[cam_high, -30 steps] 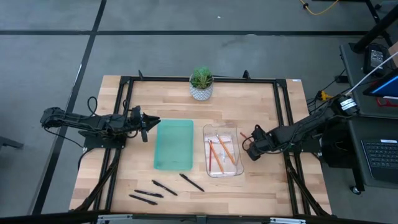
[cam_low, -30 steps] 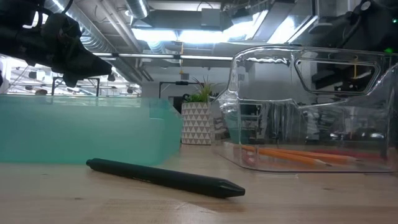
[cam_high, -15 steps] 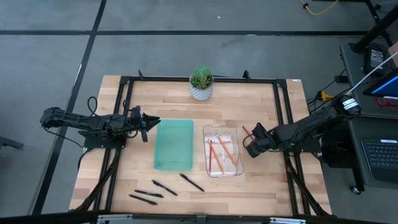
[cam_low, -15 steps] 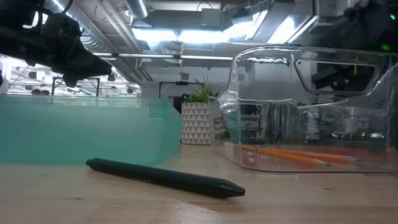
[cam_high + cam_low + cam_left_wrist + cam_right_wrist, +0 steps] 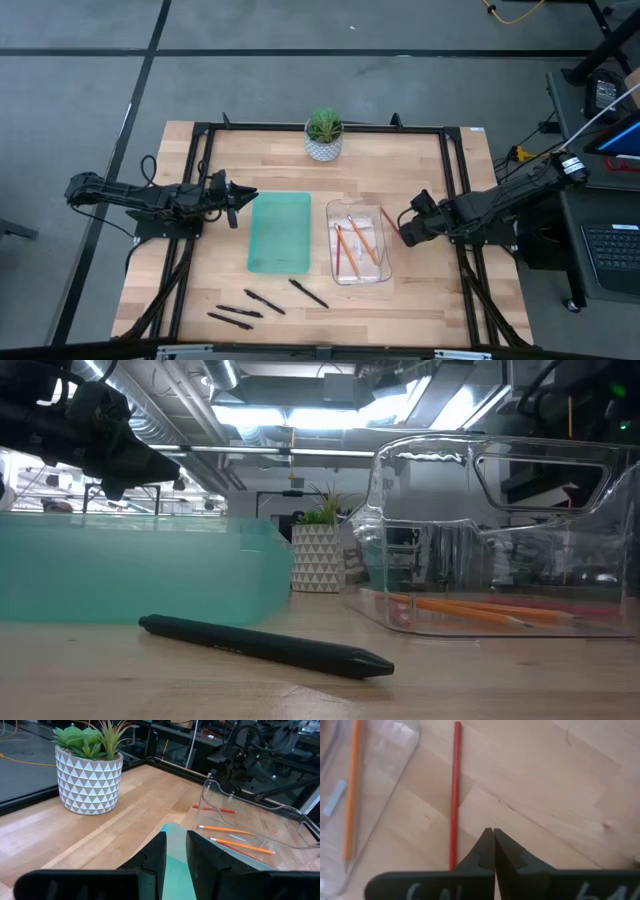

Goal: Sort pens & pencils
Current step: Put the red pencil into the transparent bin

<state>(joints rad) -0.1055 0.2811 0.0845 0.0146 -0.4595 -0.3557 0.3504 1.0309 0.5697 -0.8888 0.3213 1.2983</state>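
A red pencil [image 5: 454,795] lies flat on the wood just right of the clear tray [image 5: 358,272]. My right gripper [image 5: 493,834] hovers over it, shut, the pencil running past the side of the fingertips and not between them. Other orange and red pencils [image 5: 365,240] lie in the clear tray. Black pens [image 5: 309,293] rest on the table near the front edge; the low view shows one [image 5: 265,645] close up. My left gripper [image 5: 175,851] waits level at the left end of the teal tray [image 5: 280,232], slightly open with nothing between its fingers.
A potted plant [image 5: 323,135] stands at the far edge, middle. The teal tray and the clear tray sit side by side mid-table. Bare wood lies between the trays and the plant. Black frame rails [image 5: 455,180] run along the table's sides.
My right gripper has risen off the table beside the clear tray and pulled slightly toward the far right. The red pencil stays on the wood. My left arm has kept still.
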